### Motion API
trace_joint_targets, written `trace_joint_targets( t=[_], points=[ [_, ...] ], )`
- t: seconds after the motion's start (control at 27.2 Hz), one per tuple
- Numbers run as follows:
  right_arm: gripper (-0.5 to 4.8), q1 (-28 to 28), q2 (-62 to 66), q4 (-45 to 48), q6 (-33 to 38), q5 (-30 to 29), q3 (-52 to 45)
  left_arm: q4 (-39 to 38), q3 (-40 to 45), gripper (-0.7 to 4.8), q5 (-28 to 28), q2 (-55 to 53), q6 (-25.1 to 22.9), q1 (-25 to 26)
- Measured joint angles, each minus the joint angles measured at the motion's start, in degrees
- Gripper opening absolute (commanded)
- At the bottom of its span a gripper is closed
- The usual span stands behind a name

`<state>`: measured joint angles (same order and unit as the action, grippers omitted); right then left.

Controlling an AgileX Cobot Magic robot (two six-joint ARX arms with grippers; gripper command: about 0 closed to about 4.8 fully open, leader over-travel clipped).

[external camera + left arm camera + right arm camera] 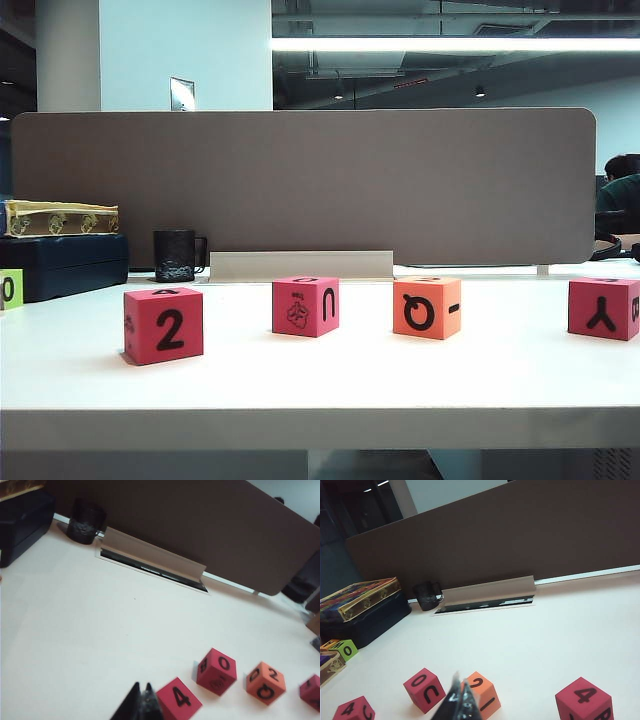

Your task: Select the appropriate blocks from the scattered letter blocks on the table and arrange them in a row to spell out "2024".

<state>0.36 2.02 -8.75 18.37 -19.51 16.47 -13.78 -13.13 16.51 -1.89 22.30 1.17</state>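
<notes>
Four blocks stand in a loose row on the white table (300,380): a pink-red one facing "2" (163,325), a pink-red one with a tree and "U" (305,306), an orange one with "Q" (427,307) and a pink-red one with "Y" (603,308). Neither gripper shows in the exterior view. My left gripper (143,684) is shut and empty, well above and back from the block topped "4" (178,698). My right gripper (460,677) is shut and empty, in front of the orange block topped "2" (482,694), between the "0/U" block (424,689) and another "4" block (583,700).
A lime-green block marked "0" (10,289) sits at the far left by a dark box (65,265) with a patterned tin (60,218) on top. A black mug (177,256) and a raised cable flap (300,265) stand before the grey-brown divider (300,180).
</notes>
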Motion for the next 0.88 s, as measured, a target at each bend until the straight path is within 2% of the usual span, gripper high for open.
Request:
trace_joint_targets(
  t=[0.18, 0.4, 0.59, 0.73, 0.88],
  points=[
    [-0.04, 0.0, 5.3, -6.4, -0.9, 0.0, 6.8, -4.3, -6.7, -0.06, 2.1, -5.9, -3.0, 0.0],
    [-0.03, 0.0, 13.4, -13.5, -5.8, -0.2, 15.4, -7.2, -13.4, -0.06, 3.0, -12.7, -8.1, -0.4],
    [-0.03, 0.0, 21.6, -17.3, -8.5, -3.0, 22.5, -10.8, -18.8, -0.06, 3.1, -18.8, -11.9, -0.4],
    [-0.04, 0.1, 31.0, -23.1, -14.9, -3.3, 32.1, -16.2, -24.0, -0.06, 3.9, -25.4, -14.3, -0.4],
    [-0.03, 0.1, 38.1, -29.3, -17.5, -3.3, 39.6, -19.5, -28.0, -0.06, 4.0, -29.6, -16.7, -1.8]
  ],
)
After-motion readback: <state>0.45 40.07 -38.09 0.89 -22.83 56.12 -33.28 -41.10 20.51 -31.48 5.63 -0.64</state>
